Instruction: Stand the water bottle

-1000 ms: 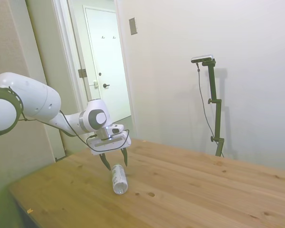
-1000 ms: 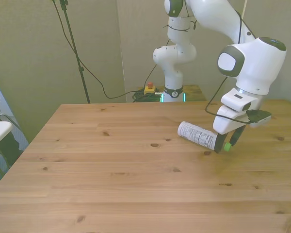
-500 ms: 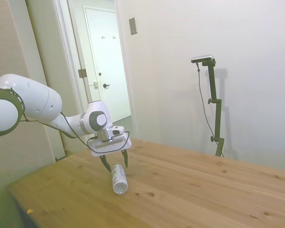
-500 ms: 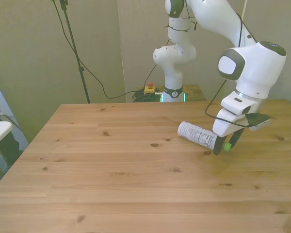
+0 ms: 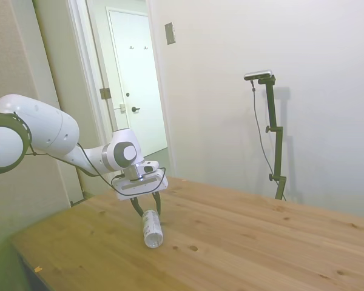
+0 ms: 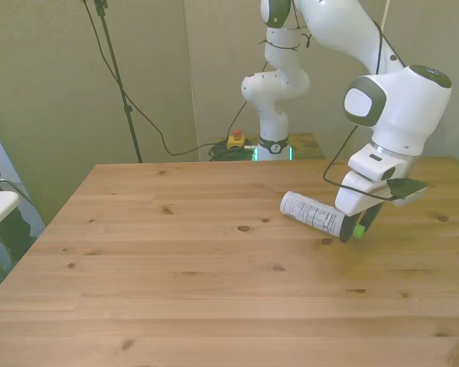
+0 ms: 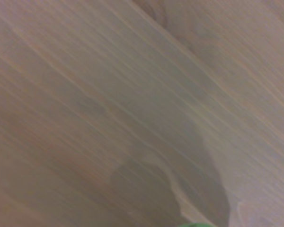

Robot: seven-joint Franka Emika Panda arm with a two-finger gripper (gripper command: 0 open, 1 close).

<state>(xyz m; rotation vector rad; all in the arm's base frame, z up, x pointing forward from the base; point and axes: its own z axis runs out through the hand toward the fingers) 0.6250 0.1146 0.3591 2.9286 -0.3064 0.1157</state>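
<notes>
The water bottle [image 5: 150,229] lies on its side on the wooden table [image 5: 242,242], a clear bottle with a white printed label. In the front view the water bottle [image 6: 310,212] points its green cap [image 6: 359,228] toward the front view's right. My gripper [image 5: 147,207] reaches down over the cap end, and its dark fingers stand open on both sides of the neck. From the front, the gripper [image 6: 357,228] leaves most of the cap in view. The wrist view is blurred wood grain with a green sliver of the cap [image 7: 196,224] at its edge.
The table's edge [image 6: 444,164] runs close behind the gripper at the front view's right. A doorway with a white door [image 5: 136,91] stands behind the arm in the side view. Cables and a red button [image 6: 235,141] lie on the wooden surface by the robot's base.
The fingers have narrowed from a wide gap to a slightly smaller one around the bottle's neck. The arm has barely moved, and the bottle lies where it was.
</notes>
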